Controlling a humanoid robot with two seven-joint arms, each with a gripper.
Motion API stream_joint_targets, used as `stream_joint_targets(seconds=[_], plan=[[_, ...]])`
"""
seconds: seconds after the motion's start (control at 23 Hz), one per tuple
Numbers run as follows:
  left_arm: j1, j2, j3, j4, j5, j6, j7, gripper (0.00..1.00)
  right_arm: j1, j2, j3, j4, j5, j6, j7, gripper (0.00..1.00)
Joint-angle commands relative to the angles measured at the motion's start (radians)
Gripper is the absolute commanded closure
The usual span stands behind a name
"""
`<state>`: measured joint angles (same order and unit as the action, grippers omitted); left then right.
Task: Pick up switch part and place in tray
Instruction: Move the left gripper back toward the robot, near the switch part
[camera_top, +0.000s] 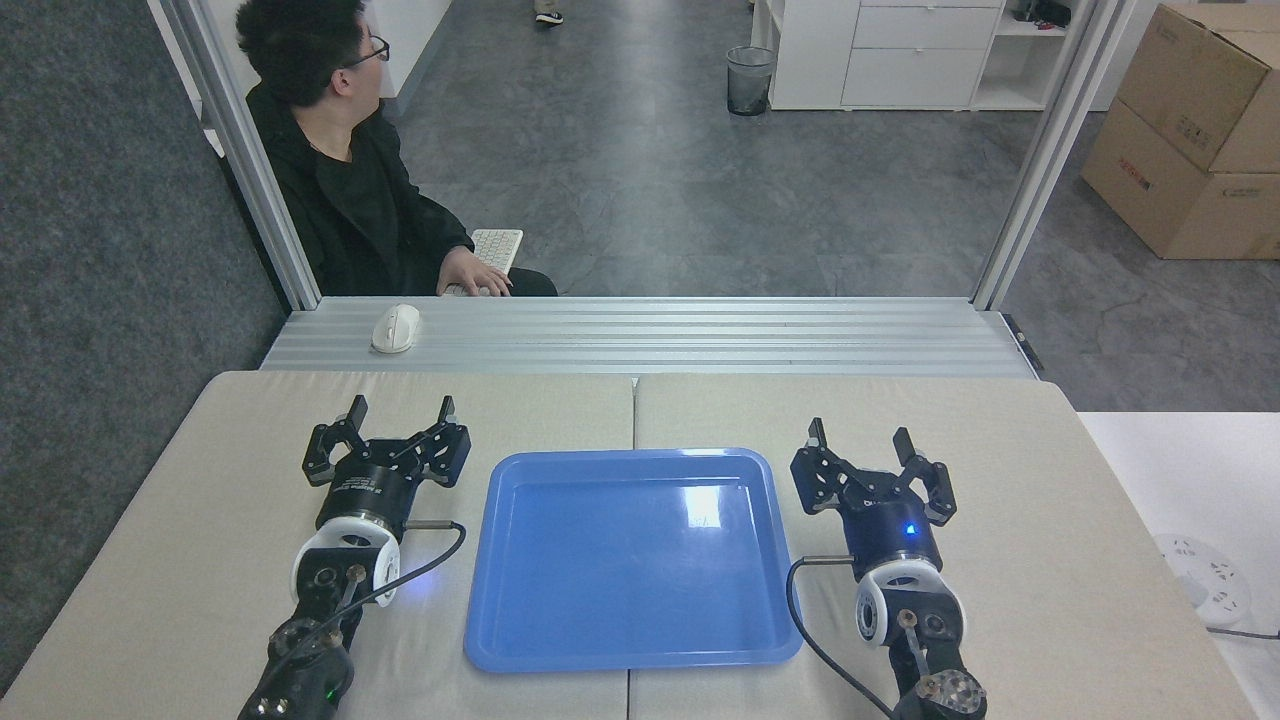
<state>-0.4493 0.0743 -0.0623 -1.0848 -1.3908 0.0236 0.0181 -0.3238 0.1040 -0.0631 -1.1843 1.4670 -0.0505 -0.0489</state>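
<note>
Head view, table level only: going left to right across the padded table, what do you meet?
Left gripper, jaws open → blue tray → right gripper, jaws open. The switch part is not visible in this view, so it has no place in the order.

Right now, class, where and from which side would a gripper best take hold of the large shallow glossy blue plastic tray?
Probably the raised rim on the right side of the large shallow glossy blue plastic tray. It lies flat on the table and its floor is too broad to span, so only the thin rim fits between fingers. The right gripper stands open just beside that side, so come from the right.
</note>
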Motion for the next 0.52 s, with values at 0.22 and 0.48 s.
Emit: stream_joint_targets(seconds=[0.22,0.48], plan=[[-0.054,0.067,-0.002,0.341,0.003,-0.002,0.059,0.0,0.0,0.0,0.0,0.0,-0.007,0.0,0.0,0.0],[-0.074,0.075,-0.004,0.413,0.001,-0.002,0.059,0.0,0.0,0.0,0.0,0.0,-0.007,0.0,-0.002,0.0]])
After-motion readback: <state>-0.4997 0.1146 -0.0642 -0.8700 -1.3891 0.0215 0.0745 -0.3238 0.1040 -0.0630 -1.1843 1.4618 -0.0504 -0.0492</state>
